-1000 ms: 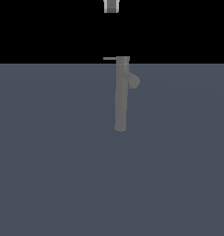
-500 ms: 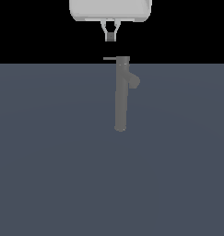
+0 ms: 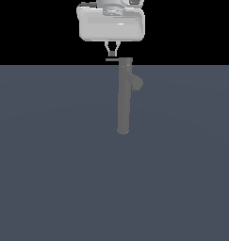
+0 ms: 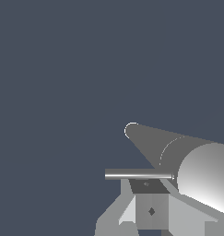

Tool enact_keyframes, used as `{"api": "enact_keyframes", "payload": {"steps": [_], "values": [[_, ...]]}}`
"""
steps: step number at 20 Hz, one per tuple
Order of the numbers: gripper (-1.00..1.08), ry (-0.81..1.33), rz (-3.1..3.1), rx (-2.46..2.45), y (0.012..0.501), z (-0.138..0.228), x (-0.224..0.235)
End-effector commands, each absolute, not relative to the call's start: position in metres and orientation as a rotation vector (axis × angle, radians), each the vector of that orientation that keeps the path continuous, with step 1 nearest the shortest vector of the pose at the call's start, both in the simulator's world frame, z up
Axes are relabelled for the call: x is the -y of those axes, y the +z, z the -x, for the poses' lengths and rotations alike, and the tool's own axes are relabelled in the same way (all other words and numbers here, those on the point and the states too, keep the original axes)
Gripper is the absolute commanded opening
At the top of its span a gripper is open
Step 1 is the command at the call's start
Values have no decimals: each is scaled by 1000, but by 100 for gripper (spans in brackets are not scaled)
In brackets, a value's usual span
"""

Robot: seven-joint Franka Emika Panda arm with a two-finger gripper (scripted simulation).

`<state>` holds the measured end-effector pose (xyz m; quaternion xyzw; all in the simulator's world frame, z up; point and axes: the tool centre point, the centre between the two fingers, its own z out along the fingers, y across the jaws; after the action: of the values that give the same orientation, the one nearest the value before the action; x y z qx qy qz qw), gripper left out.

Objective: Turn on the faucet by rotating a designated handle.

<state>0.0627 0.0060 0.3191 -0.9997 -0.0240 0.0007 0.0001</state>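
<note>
The faucet (image 3: pixel 124 99) is a tall grey column standing on the dark floor, with a rounded spout stub (image 3: pixel 137 84) on the exterior view's right. The handle (image 3: pixel 111 60) is a thin bar sticking out from the column's top toward the exterior view's left. My white gripper (image 3: pixel 112 53) hangs straight above the handle's outer end, a small gap over it. Its two fingers meet in a point with nothing between them, so it is shut. In the wrist view the handle (image 4: pixel 138 174) lies just past the fingers (image 4: pixel 151 209), beside the column (image 4: pixel 196 170).
The flat dark blue-grey floor (image 3: pixel 50 179) runs all around the faucet. A black background lies behind the gripper's body (image 3: pixel 111 22).
The gripper has come down from the top edge of the exterior view to just above the handle's end. The faucet and handle have not moved.
</note>
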Motion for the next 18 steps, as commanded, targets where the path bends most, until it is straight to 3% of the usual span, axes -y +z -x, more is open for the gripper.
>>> {"api": "enact_keyframes", "payload": {"steps": [1, 18], "values": [[-100, 0, 3140, 80, 313, -76, -7], [-100, 0, 3140, 88, 302, -103, -8]]}}
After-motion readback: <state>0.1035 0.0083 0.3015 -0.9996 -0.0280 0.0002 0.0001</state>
